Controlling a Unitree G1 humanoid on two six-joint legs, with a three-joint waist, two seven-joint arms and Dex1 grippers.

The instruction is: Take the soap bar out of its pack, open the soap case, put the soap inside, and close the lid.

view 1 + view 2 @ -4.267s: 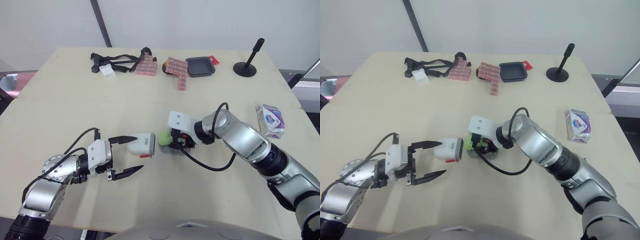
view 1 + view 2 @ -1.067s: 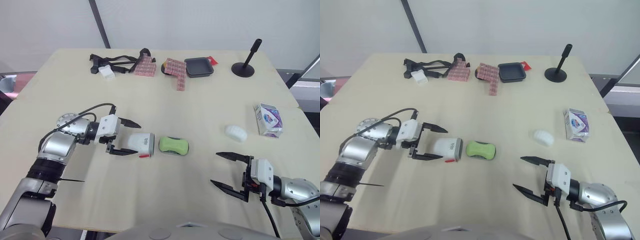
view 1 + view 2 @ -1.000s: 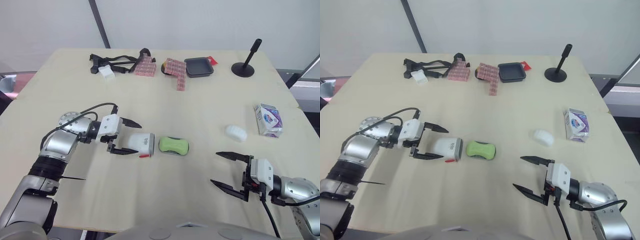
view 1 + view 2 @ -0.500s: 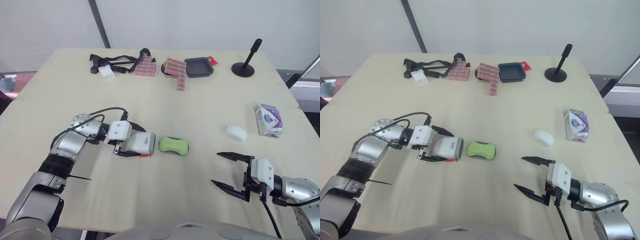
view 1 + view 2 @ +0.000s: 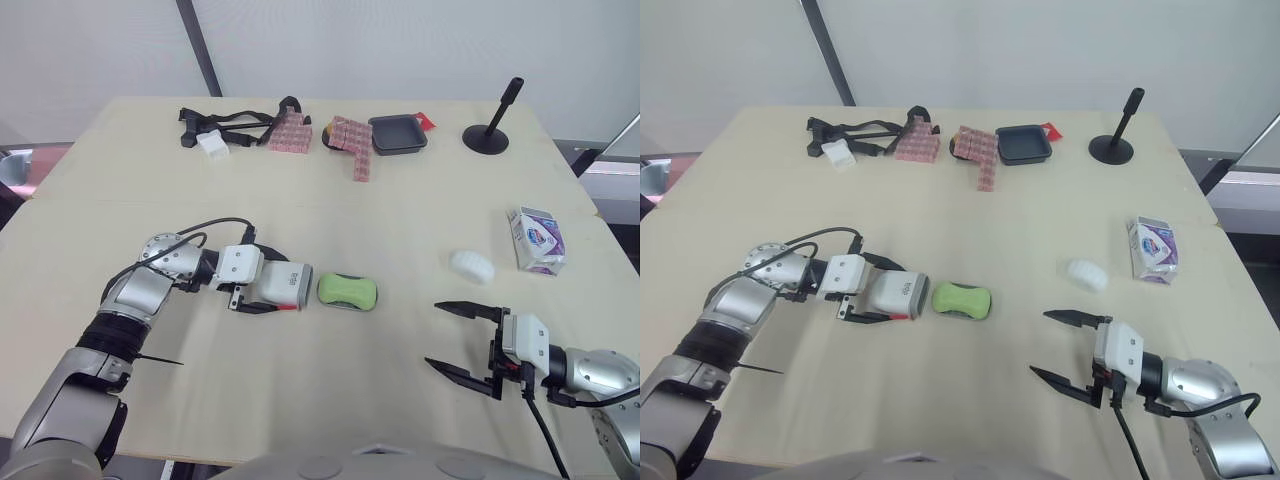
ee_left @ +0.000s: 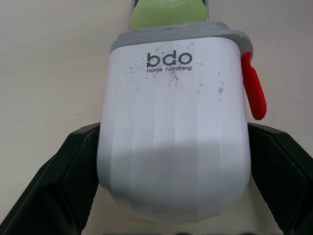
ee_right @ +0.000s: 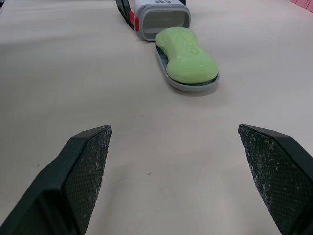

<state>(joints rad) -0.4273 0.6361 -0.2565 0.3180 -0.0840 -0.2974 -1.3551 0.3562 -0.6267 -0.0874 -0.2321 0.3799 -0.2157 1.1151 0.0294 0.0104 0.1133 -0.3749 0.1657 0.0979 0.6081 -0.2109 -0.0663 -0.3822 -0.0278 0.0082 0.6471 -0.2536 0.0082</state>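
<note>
At table (image 5: 400, 200) centre, now straddles white soap case cover (image 5: 283, 286) with open left gripper (image 5: 274, 287); leaves green soap bar (image 5: 347, 291) on tray (image 7: 188, 86) at cover mouth; keeps right gripper (image 5: 433, 334) spread, empty. Ready to slide cover on.

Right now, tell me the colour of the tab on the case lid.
Red; the tab on the lid shows best in the left wrist view.

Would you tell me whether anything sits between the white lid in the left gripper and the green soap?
Nothing visible does. The left gripper straddles the white lid, its open mouth facing the green soap on the grey tray, right in front of it.
</note>
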